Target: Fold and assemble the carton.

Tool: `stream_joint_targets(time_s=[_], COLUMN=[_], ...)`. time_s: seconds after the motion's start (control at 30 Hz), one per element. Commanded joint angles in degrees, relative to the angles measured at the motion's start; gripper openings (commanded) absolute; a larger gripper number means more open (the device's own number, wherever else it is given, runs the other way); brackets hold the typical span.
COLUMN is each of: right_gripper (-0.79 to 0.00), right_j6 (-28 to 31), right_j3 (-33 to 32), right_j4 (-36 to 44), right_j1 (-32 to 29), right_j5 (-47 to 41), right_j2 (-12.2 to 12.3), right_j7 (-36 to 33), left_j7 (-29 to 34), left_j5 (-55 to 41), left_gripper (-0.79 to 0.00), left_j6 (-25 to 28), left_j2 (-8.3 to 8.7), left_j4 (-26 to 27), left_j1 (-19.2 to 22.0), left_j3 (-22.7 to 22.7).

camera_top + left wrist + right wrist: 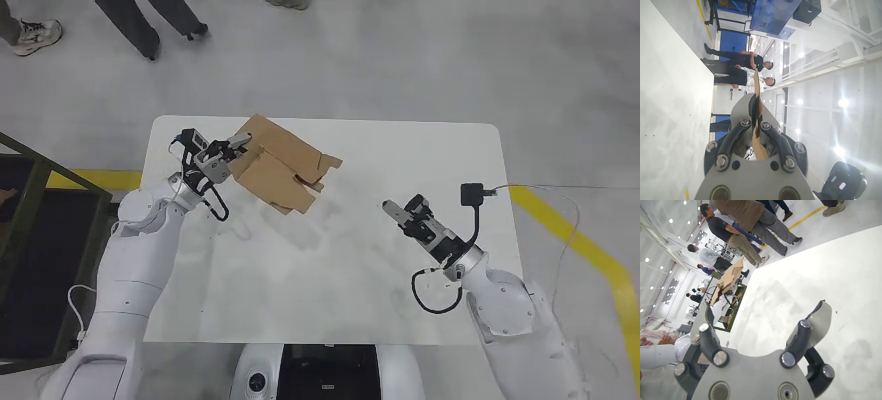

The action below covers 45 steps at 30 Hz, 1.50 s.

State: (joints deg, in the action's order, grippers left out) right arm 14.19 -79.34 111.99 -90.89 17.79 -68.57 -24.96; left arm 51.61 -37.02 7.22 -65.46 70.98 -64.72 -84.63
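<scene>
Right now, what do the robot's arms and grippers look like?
The left arm and right arm are white shells, each with a looped black cable near the wrist. The left gripper and right gripper are grey metal, with black links, silver bolts and two pale, dark-padded fingers.

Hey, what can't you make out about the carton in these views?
Top view: the carton hides its own underside; contact with the table unclear.
Left wrist view: carton edge-on, its pinched part covered by the left gripper.
Right wrist view: carton far off, creases too small.
</scene>
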Motion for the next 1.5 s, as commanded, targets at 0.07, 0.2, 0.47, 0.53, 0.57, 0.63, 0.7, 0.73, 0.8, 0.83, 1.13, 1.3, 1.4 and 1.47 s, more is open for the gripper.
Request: stream_joint_targets(time_s=[0.07, 0.2, 0.47, 0.53, 0.57, 0.63, 0.7, 0.73, 0.8, 0.83, 1.13, 1.3, 1.4, 1.47], right_gripper=[0.0, 0.0, 0.0, 0.0, 0.0, 0.0, 0.0, 0.0, 0.0, 0.0, 0.0, 0.0, -0.095, -0.489], right_j6=[0.0, 0.0, 0.7, 1.6, 2.0, 2.4, 2.5, 2.5, 2.5, 2.6, 2.2, 2.7, 2.9, 2.9], right_j3=[0.0, 0.0, 2.6, 5.7, 7.5, 11.1, 14.9, 16.5, 19.3, 20.4, 22.5, 21.9, 21.6, 21.5], right_j4=[0.0, 0.0, -0.7, -1.9, -2.7, -4.6, -6.7, -7.9, -10.0, -10.9, -15.7, -16.7, -17.1, -17.4], right_j1=[0.0, 0.0, 0.7, 2.6, 3.8, 6.7, 9.7, 11.3, 14.1, 15.2, 18.1, 18.6, 19.0, 19.2], right_j5=[0.3, 0.3, -4.9, -8.0, -9.9, -12.7, -14.8, -15.6, -15.7, -15.8, -17.1, -18.2, -18.5, -18.6], right_j2=[0.0, 0.0, -0.4, -0.8, -1.1, -1.8, -2.7, -3.0, -3.7, -4.1, -5.1, -5.2, -5.3, -5.4], right_j7=[0.1, 0.1, 0.7, 0.6, 0.8, 1.9, 3.0, 3.6, 4.6, 5.1, 7.0, 7.0, 7.0, 6.8], left_j7=[0.0, 0.0, -2.2, -1.7, -1.4, -1.1, -0.6, -0.3, 0.2, 0.4, 1.3, 3.0, 3.6, 3.7], left_j5=[0.0, 0.0, 1.6, 2.3, 2.2, 2.4, 2.1, 2.0, 1.8, 1.9, 1.2, 2.1, 2.7, 2.8], left_gripper=[-0.785, -0.785, -0.785, -0.785, -0.785, -0.785, -0.785, -0.785, -0.785, -0.785, -0.785, -0.785, -0.785, -0.785], left_j6=[0.0, 0.0, -0.3, 0.1, 0.4, 1.0, 1.6, 1.8, 2.1, 2.3, 2.8, 1.9, 1.7, 1.7], left_j2=[0.01, 0.01, 0.02, -0.03, -0.1, -0.26, -0.48, -0.6, -0.81, -0.88, -0.73, -0.4, -0.18, -0.04], left_j4=[0.0, 0.0, 1.4, 1.5, 1.4, 0.7, 0.1, -0.2, -0.8, -1.1, -2.4, -1.7, -1.4, -1.2], left_j1=[0.0, 0.0, -0.9, -0.6, -0.4, 0.3, 1.1, 1.5, 2.2, 2.6, 3.5, 3.2, 2.9, 2.6], left_j3=[0.0, 0.0, 0.4, 1.1, 1.5, 2.4, 3.5, 4.0, 5.1, 5.5, 4.7, 4.3, 3.8, 3.4])
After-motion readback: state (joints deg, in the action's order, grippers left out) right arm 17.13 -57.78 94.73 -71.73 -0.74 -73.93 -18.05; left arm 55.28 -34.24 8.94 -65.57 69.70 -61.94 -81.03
